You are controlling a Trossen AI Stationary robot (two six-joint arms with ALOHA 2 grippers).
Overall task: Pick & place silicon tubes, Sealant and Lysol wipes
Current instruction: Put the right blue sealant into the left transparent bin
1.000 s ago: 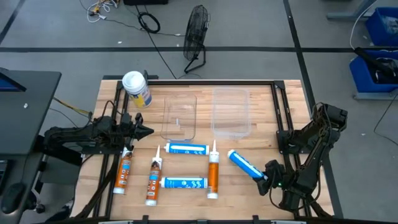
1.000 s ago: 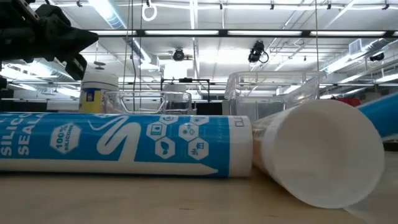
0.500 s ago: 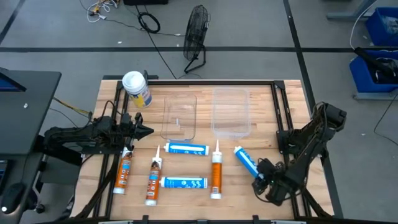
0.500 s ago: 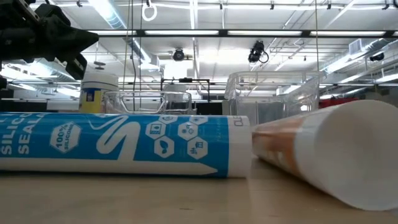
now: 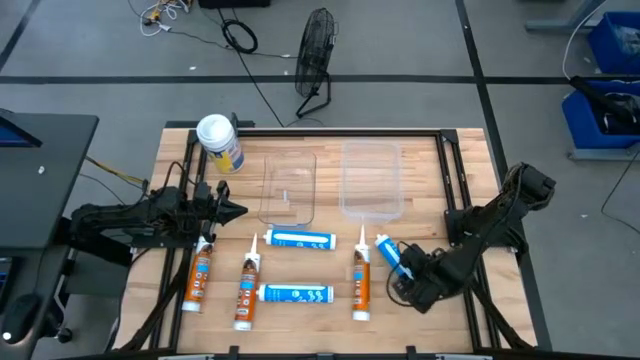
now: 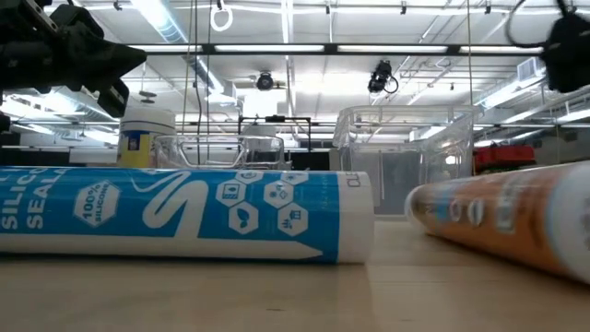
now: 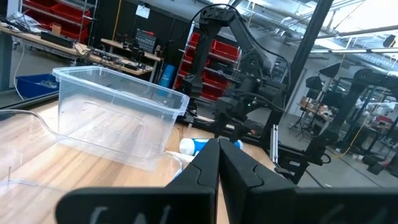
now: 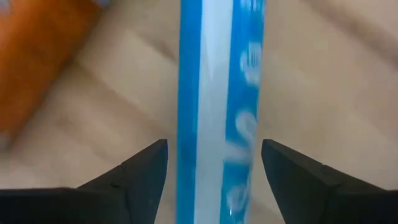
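Note:
The Lysol wipes canister (image 5: 220, 143) stands upright at the table's far left and also shows in the low view (image 6: 146, 136). Several silicone and sealant tubes lie flat on the wood. A slanted blue-and-white tube (image 5: 392, 257) lies near the right. My right gripper (image 5: 408, 283) hovers open over its near end, pointing down. Its fingers stand on either side of the tube (image 8: 217, 112) without touching it. An orange tube (image 5: 360, 282) lies just left of that tube. My left gripper (image 5: 236, 210) waits shut above the table's left side.
A clear tray (image 5: 288, 187) and a clear bin (image 5: 372, 180) sit at the table's far middle. Two blue tubes (image 5: 300, 239) (image 5: 297, 294) and two orange tubes (image 5: 201, 275) (image 5: 247, 288) lie left of centre. A fan (image 5: 316, 50) stands on the floor beyond the table.
My right gripper has swung toward the table's left, turning about its wrist, and now stands over the slanted blue tube's near end. The orange tube beside it has slid toward the table's right edge, closer to the blue tube.

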